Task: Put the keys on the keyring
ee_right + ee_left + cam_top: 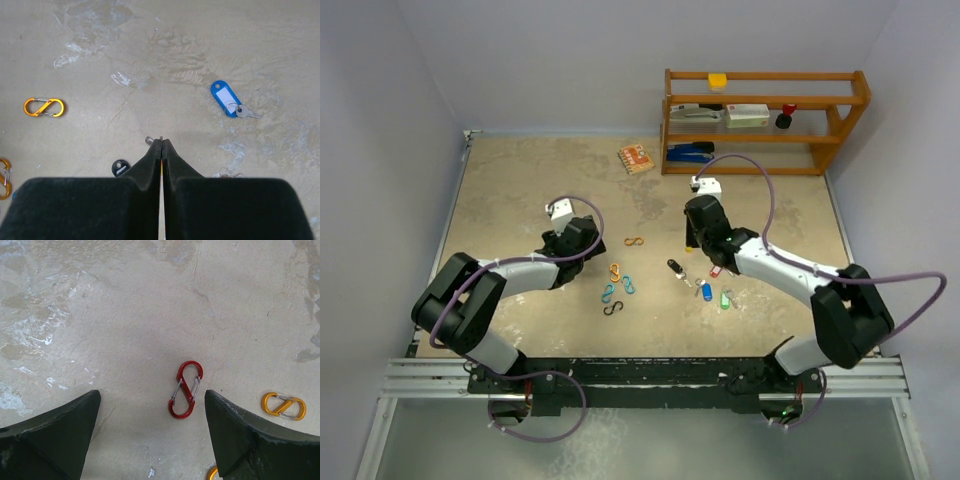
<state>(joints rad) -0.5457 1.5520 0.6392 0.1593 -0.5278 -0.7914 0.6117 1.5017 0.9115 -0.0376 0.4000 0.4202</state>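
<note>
Lying loose on the table (520, 190) nearest the bases: green-tagged key (726, 299), blue-tagged key (707, 291), black-tagged key (675, 267). Just beyond, right gripper (161, 141) pinched tight on yellow-tagged key (688, 243); left gripper (151, 395) spread wide around red S-clip (185, 389), not touching.

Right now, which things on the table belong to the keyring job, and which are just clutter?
Job: black-tag key, blue-tag key, green-tag key, red-tag key, gripped yellow-tag key.
Lying about: S-clips, wooden shelf, orange notebook.

Red clip (185, 389) between parted fingers (50, 435)
</note>
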